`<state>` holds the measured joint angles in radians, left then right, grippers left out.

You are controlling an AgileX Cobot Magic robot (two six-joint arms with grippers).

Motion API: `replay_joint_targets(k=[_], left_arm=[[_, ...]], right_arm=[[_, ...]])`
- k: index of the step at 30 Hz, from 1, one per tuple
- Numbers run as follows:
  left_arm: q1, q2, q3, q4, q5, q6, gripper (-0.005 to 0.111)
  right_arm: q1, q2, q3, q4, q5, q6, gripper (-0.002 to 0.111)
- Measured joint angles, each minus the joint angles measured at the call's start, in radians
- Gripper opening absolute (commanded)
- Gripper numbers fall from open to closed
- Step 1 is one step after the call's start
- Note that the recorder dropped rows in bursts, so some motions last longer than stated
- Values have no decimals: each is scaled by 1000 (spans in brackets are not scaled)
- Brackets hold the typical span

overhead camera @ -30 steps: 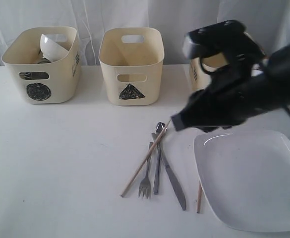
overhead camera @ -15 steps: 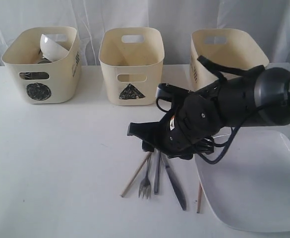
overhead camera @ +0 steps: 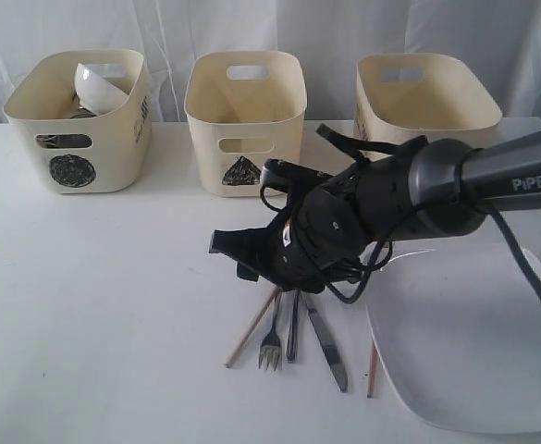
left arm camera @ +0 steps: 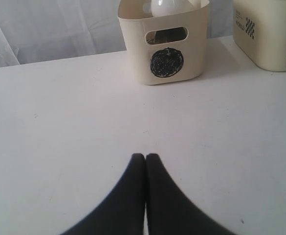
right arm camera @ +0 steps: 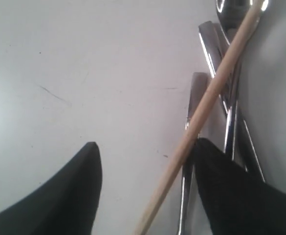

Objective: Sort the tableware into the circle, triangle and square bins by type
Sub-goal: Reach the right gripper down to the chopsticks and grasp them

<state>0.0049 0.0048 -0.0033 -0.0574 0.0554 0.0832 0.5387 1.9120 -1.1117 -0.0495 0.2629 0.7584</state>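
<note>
Right gripper (right arm camera: 146, 144) wide open, down low over the table (overhead camera: 113, 305)
Wooden chopstick (right arm camera: 208, 103) lies slantwise between its jaws, hugging one finger, across the fork (overhead camera: 270, 350); left gripper (left arm camera: 145, 161) is pinched shut, well away.

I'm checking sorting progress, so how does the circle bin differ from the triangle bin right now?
The circle bin bears a black circle; the triangle bin bears a black triangle. A white bowl leans above the circle bin's rim, while nothing shows above the triangle bin's. Something metallic shows through the circle bin's slot, nothing through the triangle bin's. Both are cream tubs with handle slots.
</note>
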Motion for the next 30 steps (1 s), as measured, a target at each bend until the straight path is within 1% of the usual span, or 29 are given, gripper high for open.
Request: replay_joint_targets(k=[19, 21, 23, 25, 28, 30], left_arm=[[0, 0, 0, 0, 0, 0, 0], [0, 0, 0, 0, 0, 0, 0], [0, 0, 0, 0, 0, 0, 0], [0, 0, 0, 0, 0, 0, 0], [0, 0, 0, 0, 0, 0, 0], [0, 0, 0, 0, 0, 0, 0]], right_arm=[[8, 68, -18, -3, 30, 0, 50], [8, 70, -20, -4, 27, 0, 43], [8, 73, -21, -7, 25, 0, 32], [8, 75, -21, -8, 25, 0, 18], [8, 78, -21, -5, 23, 0, 0], [8, 80, -21, -5, 30, -15, 0]])
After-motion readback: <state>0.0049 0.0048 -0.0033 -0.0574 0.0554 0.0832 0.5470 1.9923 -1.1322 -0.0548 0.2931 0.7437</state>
